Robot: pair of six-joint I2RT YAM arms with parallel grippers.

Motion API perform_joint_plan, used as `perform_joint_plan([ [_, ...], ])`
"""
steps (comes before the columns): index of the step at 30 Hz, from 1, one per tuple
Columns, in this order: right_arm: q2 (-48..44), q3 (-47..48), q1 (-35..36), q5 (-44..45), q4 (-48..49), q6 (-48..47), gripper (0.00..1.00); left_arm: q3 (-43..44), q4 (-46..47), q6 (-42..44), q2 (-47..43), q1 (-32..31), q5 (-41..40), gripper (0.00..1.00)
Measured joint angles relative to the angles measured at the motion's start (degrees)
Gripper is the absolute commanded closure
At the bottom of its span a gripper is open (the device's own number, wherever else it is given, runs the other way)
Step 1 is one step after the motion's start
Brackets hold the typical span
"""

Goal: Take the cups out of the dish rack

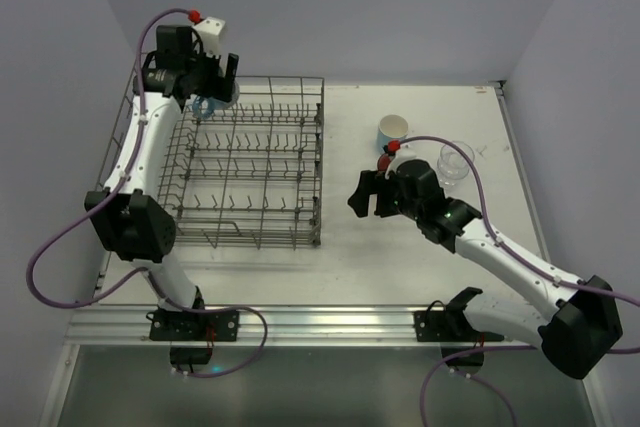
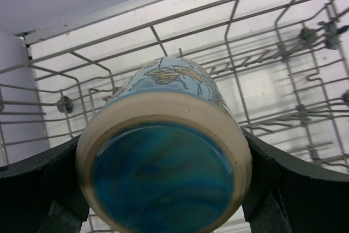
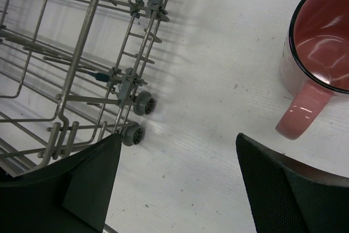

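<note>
My left gripper (image 1: 215, 89) is shut on a blue cup (image 1: 207, 104) at the far left corner of the grey wire dish rack (image 1: 318, 162). In the left wrist view the cup (image 2: 163, 151) shows its blue glazed base with a cream rim. A black finger (image 2: 49, 189) presses on each side, and the rack's wires (image 2: 234, 42) lie below. My right gripper (image 1: 362, 195) is open and empty over the table just right of the rack. In the right wrist view it (image 3: 180, 181) hangs over bare table beside the rack's wheeled corner (image 3: 82, 42).
A light blue cup (image 1: 393, 129) and a clear glass (image 1: 455, 160) stand on the table right of the rack. A pink handled mug (image 3: 322, 42) shows to the right in the right wrist view; it is not that light blue cup. Walls close in at back and sides.
</note>
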Motion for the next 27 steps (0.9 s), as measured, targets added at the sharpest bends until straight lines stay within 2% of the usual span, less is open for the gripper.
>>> perform_joint_plan([
  [5, -1.25, 2.58, 0.0, -0.7, -1.79, 1.09, 0.13, -7.43, 3.04, -5.9, -9.07, -0.46, 5.57, 1.0],
  [12, -6.43, 5.33, 0.0, -2.25, -3.32, 3.3, 0.13, -15.96, 14.78, -17.88, -23.12, -0.85, 15.65, 1.0],
  [16, -7.08, 6.21, 0.0, -4.59, -2.97, 5.18, 0.12, -24.55, 28.65, -27.91, -30.88, -0.87, 21.35, 1.0],
  [20, -6.71, 6.25, 0.0, -9.7, -0.28, 7.15, 0.12, -37.92, 46.84, -41.38, -37.53, -0.92, 25.68, 1.0],
  [24, -4.2, 6.51, 0.0, -16.74, 7.02, 9.38, 0.12, -51.87, 65.75, -56.11, -40.65, -1.95, 26.93, 1.0],
  [27, -1.05, 6.58, 0.02, -21.55, 15.32, 11.65, 0.12, -59.56, 74.9, -64.32, -40.72, -4.07, 25.75, 1.0],
])
